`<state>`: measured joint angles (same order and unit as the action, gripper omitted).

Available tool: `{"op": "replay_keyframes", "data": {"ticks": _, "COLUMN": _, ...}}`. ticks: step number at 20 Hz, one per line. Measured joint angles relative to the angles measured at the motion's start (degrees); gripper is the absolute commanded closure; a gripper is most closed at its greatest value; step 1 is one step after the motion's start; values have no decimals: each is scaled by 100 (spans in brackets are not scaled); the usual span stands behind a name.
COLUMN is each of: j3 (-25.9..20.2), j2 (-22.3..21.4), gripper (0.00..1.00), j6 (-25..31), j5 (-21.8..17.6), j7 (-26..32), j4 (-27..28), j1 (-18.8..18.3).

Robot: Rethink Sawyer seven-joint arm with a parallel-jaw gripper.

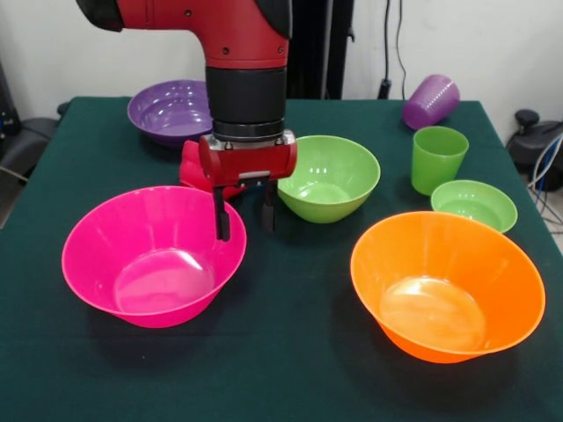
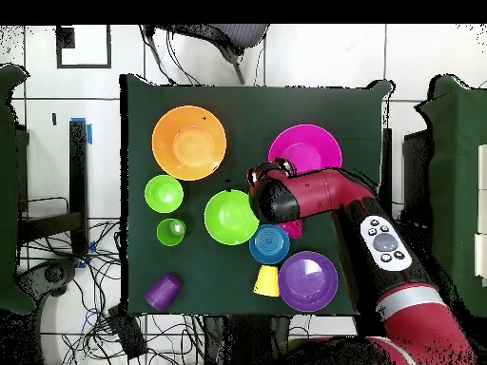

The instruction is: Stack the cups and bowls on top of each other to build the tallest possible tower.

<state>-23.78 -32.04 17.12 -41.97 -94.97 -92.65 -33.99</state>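
My gripper [image 1: 244, 214] hangs open at the far right rim of the large pink bowl [image 1: 154, 255], one finger [image 1: 222, 218] over its inside and the other outside. The small red bowl [image 1: 189, 167] sits just behind it. The medium green bowl [image 1: 327, 176] stands to the right and the large orange bowl [image 1: 449, 286] at the front right. The medium purple bowl [image 1: 171, 110] is at the back left. The green cup [image 1: 437, 158] stands upright by the small light green bowl [image 1: 475, 204], and the purple cup [image 1: 431, 101] lies on its side. The overhead view adds the blue bowl [image 2: 269, 243] and yellow cup [image 2: 266, 279]. No tower shows; nothing is stacked.
The dark green cloth [image 1: 290, 352] covers the table. In the overhead view the red arm [image 2: 333, 200] reaches over the red bowl [image 2: 292, 229] between the pink bowl [image 2: 304, 150] and the purple bowl [image 2: 307, 280]. Cables and chairs lie on the floor around the table.
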Motion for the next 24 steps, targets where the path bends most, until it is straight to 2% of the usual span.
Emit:
{"op": "replay_keyframes", "data": {"ticks": 5, "j3": 243, "j2": 41, "gripper": 0, "j6": 125, "j5": 1, "j7": 0, "j4": 2, "j1": 301}}
{"op": "replay_keyframes", "data": {"ticks": 24, "j3": 1021, "j2": 308, "gripper": 0, "j6": 124, "j5": 4, "j7": 0, "j4": 23, "j1": 864}}
